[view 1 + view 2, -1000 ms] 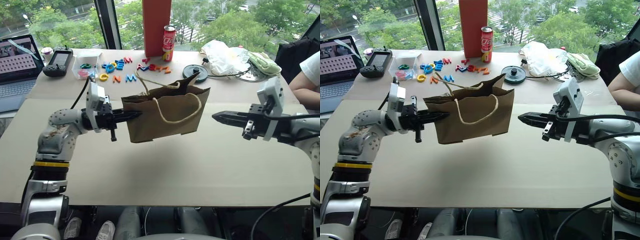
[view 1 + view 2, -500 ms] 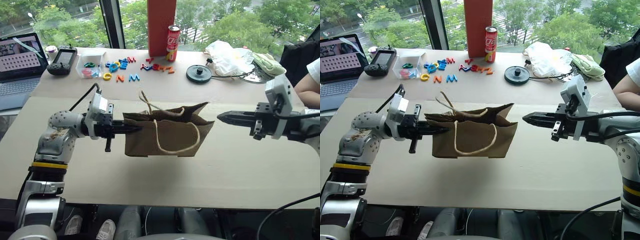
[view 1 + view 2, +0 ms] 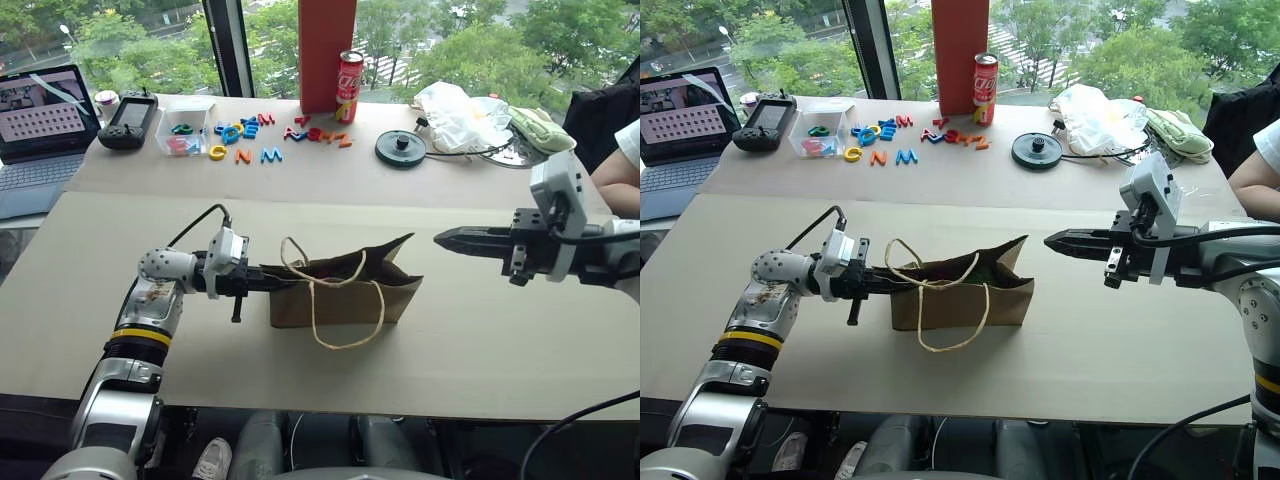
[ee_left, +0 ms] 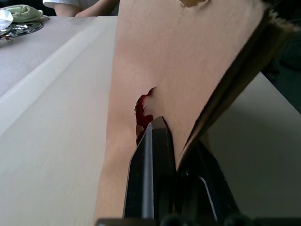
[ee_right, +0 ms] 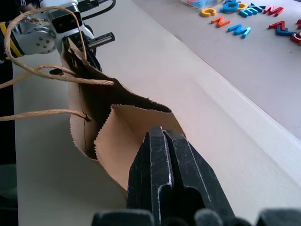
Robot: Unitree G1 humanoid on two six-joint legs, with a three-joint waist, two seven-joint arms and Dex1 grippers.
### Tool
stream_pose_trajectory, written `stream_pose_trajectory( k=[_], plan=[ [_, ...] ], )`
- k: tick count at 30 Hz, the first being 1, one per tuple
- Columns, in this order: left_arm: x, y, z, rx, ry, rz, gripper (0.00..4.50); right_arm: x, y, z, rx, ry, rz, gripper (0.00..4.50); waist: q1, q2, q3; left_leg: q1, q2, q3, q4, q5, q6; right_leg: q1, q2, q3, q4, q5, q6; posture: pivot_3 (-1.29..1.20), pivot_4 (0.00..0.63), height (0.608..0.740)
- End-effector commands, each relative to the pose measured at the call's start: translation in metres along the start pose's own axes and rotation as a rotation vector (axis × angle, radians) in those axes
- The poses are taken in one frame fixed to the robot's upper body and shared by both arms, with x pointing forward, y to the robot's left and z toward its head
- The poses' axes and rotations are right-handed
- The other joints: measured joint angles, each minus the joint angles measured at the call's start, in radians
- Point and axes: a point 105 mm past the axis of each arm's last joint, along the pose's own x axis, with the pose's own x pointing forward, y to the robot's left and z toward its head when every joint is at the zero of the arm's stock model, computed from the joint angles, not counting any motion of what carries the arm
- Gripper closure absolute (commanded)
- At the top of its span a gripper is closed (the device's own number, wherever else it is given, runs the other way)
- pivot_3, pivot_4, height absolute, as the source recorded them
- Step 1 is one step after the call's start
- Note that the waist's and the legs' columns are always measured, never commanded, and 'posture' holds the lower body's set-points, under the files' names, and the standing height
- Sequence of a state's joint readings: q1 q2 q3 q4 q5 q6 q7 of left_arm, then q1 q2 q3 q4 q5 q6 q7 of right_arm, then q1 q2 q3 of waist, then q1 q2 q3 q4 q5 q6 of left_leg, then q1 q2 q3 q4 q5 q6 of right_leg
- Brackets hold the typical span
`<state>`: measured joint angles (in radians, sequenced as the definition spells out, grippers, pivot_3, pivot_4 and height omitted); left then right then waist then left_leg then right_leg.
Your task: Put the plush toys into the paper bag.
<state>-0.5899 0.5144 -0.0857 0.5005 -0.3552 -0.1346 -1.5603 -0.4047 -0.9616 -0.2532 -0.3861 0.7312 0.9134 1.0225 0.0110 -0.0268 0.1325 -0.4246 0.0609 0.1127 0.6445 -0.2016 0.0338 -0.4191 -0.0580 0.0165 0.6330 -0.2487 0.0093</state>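
Note:
The brown paper bag (image 3: 340,298) stands on the table, mouth up, its cord handles (image 3: 345,335) hanging loose. My left gripper (image 3: 272,284) is shut on the bag's left edge, with the paper wall pinched between its jaws in the left wrist view (image 4: 176,150). A red patch (image 4: 142,110), probably a plush toy, shows through a tear in the bag's wall. A dark green bit (image 3: 983,268) shows inside the bag's mouth. My right gripper (image 3: 440,238) hovers to the right of the bag, higher than its mouth, shut and empty, its tips (image 5: 162,134) just right of the bag.
At the back of the table lie plastic letters (image 3: 240,135), a clear box (image 3: 185,125), a red can (image 3: 350,72), an orange-red box (image 3: 327,50), a black disc (image 3: 401,148) and a white plastic bag (image 3: 455,110). A laptop (image 3: 35,130) sits far left. A person's arm (image 3: 615,165) rests far right.
My left gripper has come down with the bag, which hung in the air before and now rests on the table. The right gripper has stayed in place.

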Motion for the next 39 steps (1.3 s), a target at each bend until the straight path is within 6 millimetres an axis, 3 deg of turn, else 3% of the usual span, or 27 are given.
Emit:
stream_pose_trajectory(
  k=[1,4,5,7,13,15,28,33,39],
  plan=[
    [-0.004,0.006,0.006,0.029,0.019,-0.019,4.36,-0.001,0.004,0.005,-0.034,0.001,0.005,4.50,0.000,0.000,0.000,0.000,0.000,0.000,0.000,0.000,0.000,0.000,0.000,0.000,0.000,0.000,0.000,0.00,0.150,0.739],
    [-0.005,0.009,0.007,0.025,0.026,-0.019,4.36,0.000,0.004,0.003,-0.031,0.005,0.004,4.50,-0.001,0.000,0.000,0.000,0.000,0.000,0.000,0.000,0.000,0.000,0.000,0.000,0.000,0.000,0.000,0.00,0.150,0.739],
    [-0.006,0.009,0.007,0.026,0.029,-0.020,4.13,0.001,0.004,0.003,-0.030,0.006,0.004,4.50,-0.002,0.000,0.000,0.000,0.000,0.000,0.000,0.000,0.000,0.000,0.000,0.000,0.000,0.000,0.000,0.00,0.150,0.739],
    [-0.008,0.009,0.008,0.023,0.035,-0.027,3.66,0.001,0.004,0.002,-0.028,0.007,0.005,4.50,-0.002,0.000,0.000,0.000,0.000,0.000,0.000,0.000,0.000,0.000,0.000,0.000,0.000,0.000,0.000,0.00,0.150,0.739],
    [-0.015,0.008,0.017,0.018,0.053,-0.035,1.61,0.003,0.001,-0.001,-0.025,0.014,0.006,4.50,-0.002,0.000,0.000,0.000,0.000,0.000,0.000,0.000,0.000,0.000,0.000,0.000,0.000,0.000,0.000,0.00,0.150,0.739],
    [-0.017,0.008,0.023,0.017,0.050,-0.035,1.61,0.004,0.001,-0.001,-0.025,0.016,0.009,4.50,-0.002,0.000,0.000,-0.001,0.000,0.000,0.000,0.000,0.000,-0.001,0.000,0.000,0.000,0.000,0.000,0.00,0.150,0.739],
    [-0.064,-0.002,0.110,-0.081,-0.004,0.055,1.61,0.001,0.001,0.007,-0.068,0.007,0.024,4.50,-0.007,0.000,0.000,0.000,0.001,0.000,0.000,0.000,0.000,-0.001,0.001,0.000,0.001,0.000,0.000,0.00,0.150,0.739],
    [-0.085,0.006,0.124,-0.073,0.016,0.156,1.61,-0.002,0.005,0.019,-0.099,-0.040,0.052,4.50,-0.007,0.000,0.000,0.001,0.001,0.000,0.000,0.000,0.000,0.000,0.001,0.000,0.001,0.000,0.000,0.00,0.150,0.739],
    [-0.089,0.009,0.129,-0.089,-0.017,0.194,1.61,0.000,0.005,0.026,-0.123,-0.070,0.062,4.50,-0.005,0.000,0.000,0.001,0.001,0.001,0.000,0.000,0.000,-0.001,0.001,0.000,0.001,0.000,0.000,0.00,0.150,0.739]
  ],
)
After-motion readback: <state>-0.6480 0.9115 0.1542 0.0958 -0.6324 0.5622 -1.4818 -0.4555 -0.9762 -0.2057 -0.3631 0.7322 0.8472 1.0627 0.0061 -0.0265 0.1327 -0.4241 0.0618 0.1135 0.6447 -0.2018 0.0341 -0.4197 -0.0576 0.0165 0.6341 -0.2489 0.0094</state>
